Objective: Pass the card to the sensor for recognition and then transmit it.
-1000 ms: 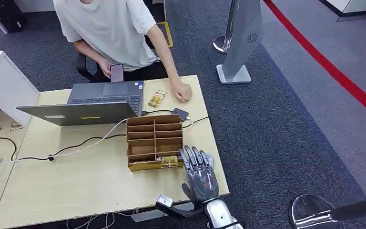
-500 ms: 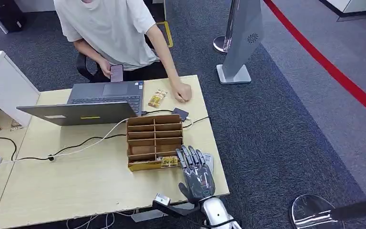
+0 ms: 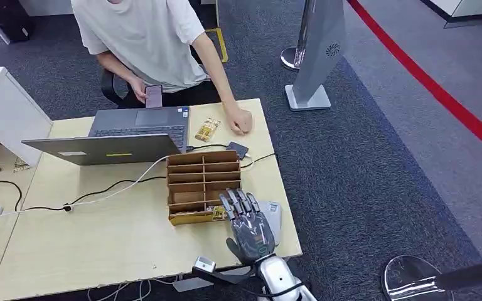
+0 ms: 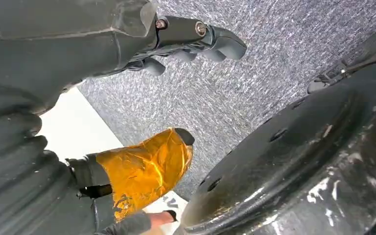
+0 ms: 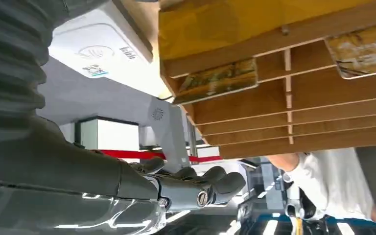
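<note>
From the head view, the right robot hand hovers over the near right part of the table, fingers stretched forward and apart, grasping nothing. Its fingertips reach over the near right corner of the wooden slotted box, where a gold card lies in the front compartment. Just beside the hand, on its right, lies the white card sensor, partly covered by the hand. A second gold card lies on the far side of the table next to a person's hand. A grey laptop stands behind the box, and a white cable runs across the table.

From the left wrist view, the left robot hand hangs over grey carpet, fingers extended and open with nothing in them.

From the right wrist view, the right robot hand's fingers are extended and free. The wooden slotted box fills the space beyond them, with a gold card sticking out of one slot and another card in a neighbouring slot. The white sensor sits just beside the box
</note>
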